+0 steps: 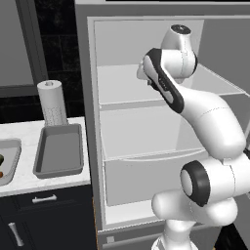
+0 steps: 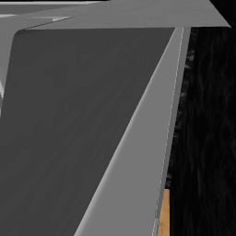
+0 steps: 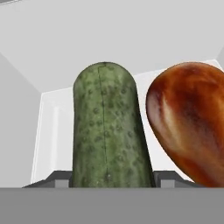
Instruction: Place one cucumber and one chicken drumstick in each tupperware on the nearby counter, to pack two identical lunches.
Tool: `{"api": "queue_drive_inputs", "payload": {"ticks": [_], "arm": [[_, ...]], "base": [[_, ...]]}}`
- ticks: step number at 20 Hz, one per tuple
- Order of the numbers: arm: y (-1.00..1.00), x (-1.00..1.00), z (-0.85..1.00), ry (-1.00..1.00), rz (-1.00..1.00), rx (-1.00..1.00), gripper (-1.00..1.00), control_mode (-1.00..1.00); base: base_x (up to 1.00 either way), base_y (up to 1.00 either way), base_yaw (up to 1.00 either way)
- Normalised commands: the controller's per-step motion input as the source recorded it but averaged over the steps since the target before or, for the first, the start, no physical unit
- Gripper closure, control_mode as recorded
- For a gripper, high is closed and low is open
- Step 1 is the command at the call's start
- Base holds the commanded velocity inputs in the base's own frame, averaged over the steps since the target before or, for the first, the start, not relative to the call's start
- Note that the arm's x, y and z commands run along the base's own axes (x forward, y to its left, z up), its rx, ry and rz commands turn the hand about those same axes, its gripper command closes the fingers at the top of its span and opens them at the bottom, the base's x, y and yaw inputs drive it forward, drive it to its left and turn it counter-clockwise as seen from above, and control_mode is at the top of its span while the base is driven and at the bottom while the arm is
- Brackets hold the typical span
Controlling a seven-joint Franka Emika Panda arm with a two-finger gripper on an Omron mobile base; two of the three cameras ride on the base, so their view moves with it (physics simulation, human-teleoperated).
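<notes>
The gripper (image 3: 112, 181) is down on a cucumber (image 3: 109, 131), whose warty green body rises straight up between the two fingertips (image 3: 57, 178); the tips sit close against its sides at the bottom of the hand view, but whether they actually press it or still stand a little off, I cannot tell. Just beside the cucumber, on its right in that view, lies a glossy brown chicken drumstick (image 3: 190, 127), near it but whether touching I cannot tell. Both rest on a pale shelf with white walls behind. In the left base view the white arm (image 1: 205, 122) reaches up and forward into the open fridge (image 1: 146, 146), its hand hidden behind its own joints at the upper shelf. To the left of the fridge lies the white counter (image 1: 29, 132) above dark cabinets, with the larger, darker tupperware (image 1: 59, 151) on it, a paper towel roll (image 1: 52, 103) standing just behind, and the lighter tupperware (image 1: 10, 163) at the left edge with something small inside.
</notes>
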Motion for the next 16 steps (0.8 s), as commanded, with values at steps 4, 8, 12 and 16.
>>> {"api": "queue_drive_inputs", "payload": {"ticks": [4, 8, 12, 16], "arm": [[0.00, 0.01, -0.24, 0.00, 0.00, 0.00, 1.00, -1.00], [0.05, -0.08, -0.30, -0.07, 0.00, 0.00, 1.00, -1.00], [0.01, -0.16, -0.31, -0.11, 0.00, 0.00, 1.00, -1.00], [0.06, -0.34, -0.04, -0.07, 0.00, -0.01, 1.00, -1.00]], "base": [[0.00, 0.00, 0.00], [0.00, 0.00, 0.00], [0.00, 0.00, 0.00], [0.00, 0.00, 0.00]]}}
